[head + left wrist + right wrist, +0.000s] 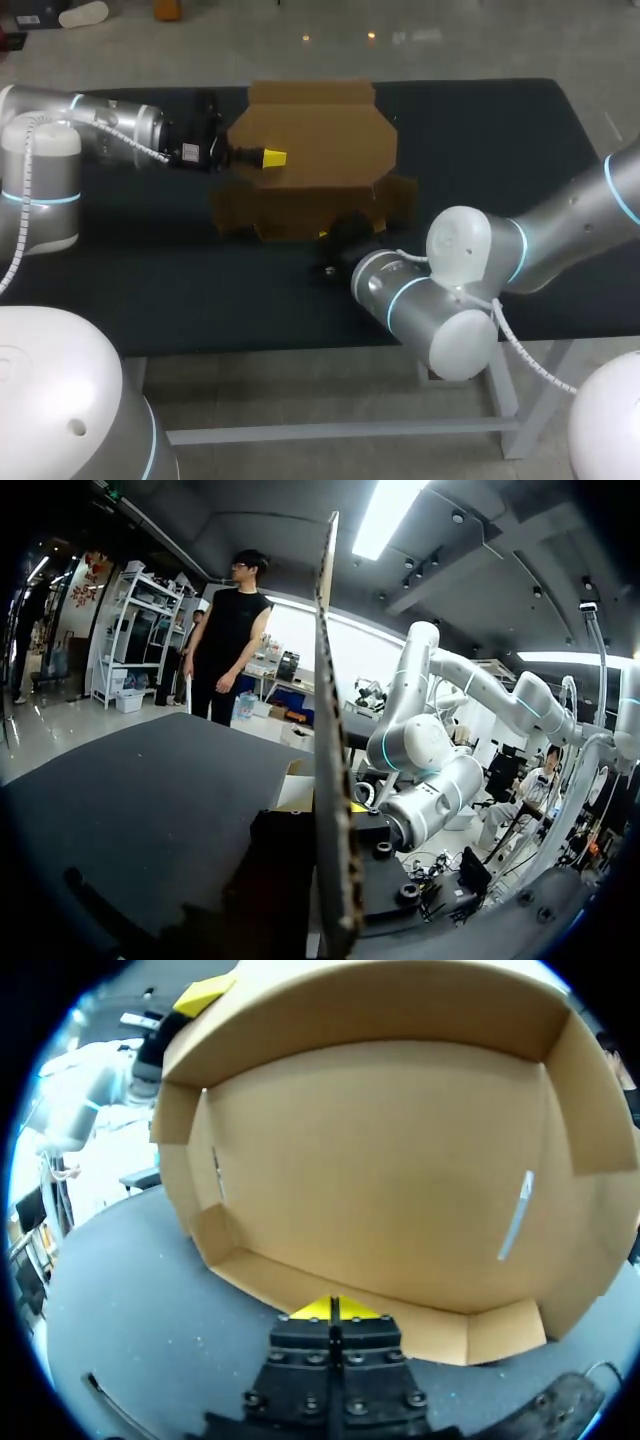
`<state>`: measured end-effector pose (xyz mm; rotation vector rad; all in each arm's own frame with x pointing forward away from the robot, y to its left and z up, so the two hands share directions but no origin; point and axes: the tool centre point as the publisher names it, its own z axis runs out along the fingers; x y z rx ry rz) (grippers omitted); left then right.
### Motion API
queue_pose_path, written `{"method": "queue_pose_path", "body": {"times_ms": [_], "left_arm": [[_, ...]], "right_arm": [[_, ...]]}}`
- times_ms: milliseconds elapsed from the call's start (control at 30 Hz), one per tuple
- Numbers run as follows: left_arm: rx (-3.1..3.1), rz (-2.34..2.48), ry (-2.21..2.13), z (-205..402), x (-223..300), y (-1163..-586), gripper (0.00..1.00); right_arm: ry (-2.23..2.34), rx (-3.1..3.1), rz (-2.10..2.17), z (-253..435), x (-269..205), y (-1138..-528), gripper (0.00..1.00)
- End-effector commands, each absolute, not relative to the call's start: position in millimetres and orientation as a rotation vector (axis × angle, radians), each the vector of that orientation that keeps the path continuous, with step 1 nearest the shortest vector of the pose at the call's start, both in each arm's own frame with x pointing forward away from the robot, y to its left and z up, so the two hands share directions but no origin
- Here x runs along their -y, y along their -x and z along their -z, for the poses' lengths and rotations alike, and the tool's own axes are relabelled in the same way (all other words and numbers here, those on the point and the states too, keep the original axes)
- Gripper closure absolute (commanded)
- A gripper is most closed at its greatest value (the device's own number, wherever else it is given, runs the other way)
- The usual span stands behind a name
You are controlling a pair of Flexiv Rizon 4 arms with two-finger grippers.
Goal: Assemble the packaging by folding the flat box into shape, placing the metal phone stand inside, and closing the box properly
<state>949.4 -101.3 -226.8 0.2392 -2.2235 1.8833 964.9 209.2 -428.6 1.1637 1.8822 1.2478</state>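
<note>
A brown cardboard box (pixel 310 160), partly folded, lies mid-table with its flaps spread. One large panel (pixel 380 1160) stands tilted up, and my left gripper (pixel 272 157) is shut on that panel's top edge. Its yellow tip (pixel 205 995) shows over the edge in the right wrist view. In the left wrist view the held panel (pixel 325 730) runs edge-on straight ahead. My right gripper (pixel 333 1308) is shut, its yellow tips together and touching the low front flap (pixel 400 1315) of the box. In the head view it sits at the box's near side (pixel 335 235).
The black tabletop (pixel 480 150) runs out on both sides of the box. My right arm's wrist (pixel 440 300) hangs over the table's front edge. My left arm (pixel 110 130) is held well above the table at the back left.
</note>
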Motion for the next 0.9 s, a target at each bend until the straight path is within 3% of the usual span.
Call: {"method": "queue_pose_path", "body": {"times_ms": [33, 900], "left_arm": [[2.223, -1.879, -0.236, 229.6, 101.7, -950.3, 1.0], [2.232, -1.877, -0.241, 229.0, 103.2, -950.2, 1.0]], "right_arm": [[-1.163, -1.878, -1.247, 436.2, -210.7, -967.9, 1.0], [-1.162, -1.882, -1.256, 435.5, -210.8, -967.4, 1.0]]}}
